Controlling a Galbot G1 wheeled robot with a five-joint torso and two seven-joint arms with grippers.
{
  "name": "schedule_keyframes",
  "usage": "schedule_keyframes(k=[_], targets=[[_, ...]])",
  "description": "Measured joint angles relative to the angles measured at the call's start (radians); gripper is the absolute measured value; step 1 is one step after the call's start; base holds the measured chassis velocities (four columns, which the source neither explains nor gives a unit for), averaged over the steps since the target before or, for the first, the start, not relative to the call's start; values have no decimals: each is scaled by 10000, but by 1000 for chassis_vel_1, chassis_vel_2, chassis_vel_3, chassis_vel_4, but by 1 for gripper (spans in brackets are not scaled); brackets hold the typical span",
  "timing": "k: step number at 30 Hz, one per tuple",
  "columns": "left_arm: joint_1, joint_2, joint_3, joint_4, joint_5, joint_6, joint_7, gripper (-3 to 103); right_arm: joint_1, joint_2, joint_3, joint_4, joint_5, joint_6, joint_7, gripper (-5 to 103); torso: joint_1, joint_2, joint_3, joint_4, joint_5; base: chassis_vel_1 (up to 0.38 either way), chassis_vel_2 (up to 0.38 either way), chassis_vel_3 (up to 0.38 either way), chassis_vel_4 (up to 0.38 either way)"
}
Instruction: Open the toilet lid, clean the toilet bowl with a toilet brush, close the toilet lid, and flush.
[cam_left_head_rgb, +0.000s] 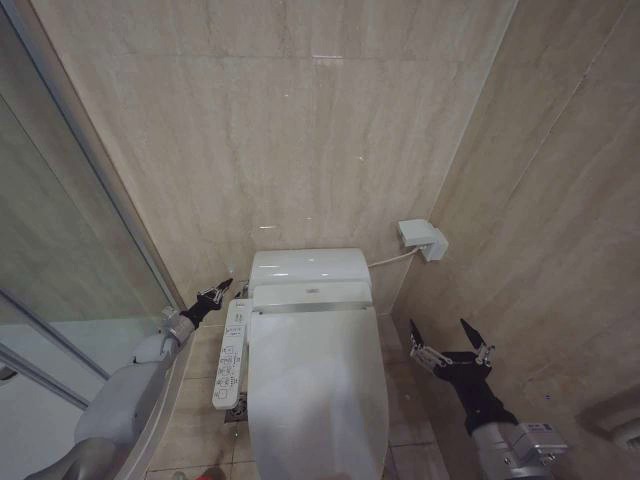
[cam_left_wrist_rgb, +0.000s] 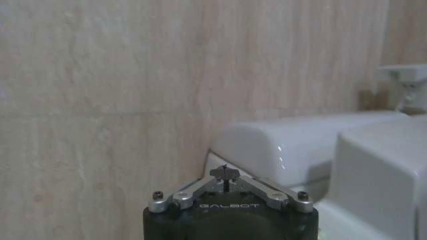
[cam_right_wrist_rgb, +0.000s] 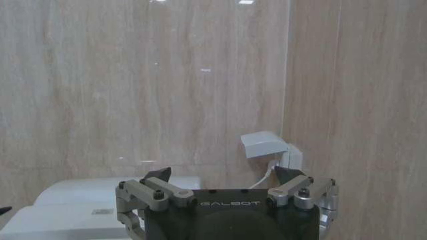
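The left gripper (cam_left_head_rgb: 214, 294), its thin dark fingers pressed together to a point and holding nothing, hangs at the far left corner of the toilet, just left of the white ceramic tank (cam_left_head_rgb: 309, 266) and beyond the far end of the long white side control panel with small buttons (cam_left_head_rgb: 231, 355); in the left wrist view the closed tips (cam_left_wrist_rgb: 226, 173) point at the beige marble-look wall tiles (cam_left_wrist_rgb: 100, 100), with the tank's rounded corner (cam_left_wrist_rgb: 287, 150) just to their right. Left of that arm stands a glass shower partition with a metal frame (cam_left_head_rgb: 70, 250), close beside the arm and narrowing the space on that side. The right gripper (cam_left_head_rgb: 448, 340) hovers to the right of the toilet, apart from it, fingers spread wide and empty; in the right wrist view its two dark fingertips (cam_right_wrist_rgb: 157, 175) stand well apart, aimed at the far wall. Beyond it, in the far right corner, a small white wall-mounted box (cam_left_head_rgb: 423, 238) has a white cord (cam_left_head_rgb: 390, 259) running to the tank. Between the two arms the large smooth white plastic toilet lid (cam_left_head_rgb: 318, 390) lies shut, flat over the bowl, with neither gripper touching it.
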Motion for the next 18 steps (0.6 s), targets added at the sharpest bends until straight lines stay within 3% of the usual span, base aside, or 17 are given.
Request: schedule_keyframes(k=[18], targets=[[-1035, -136, 89, 2041, 631, -680, 1444, 0, 0, 0, 0, 0, 0, 0, 0, 100, -1, 0, 0, 1, -1, 0, 0, 0, 0]])
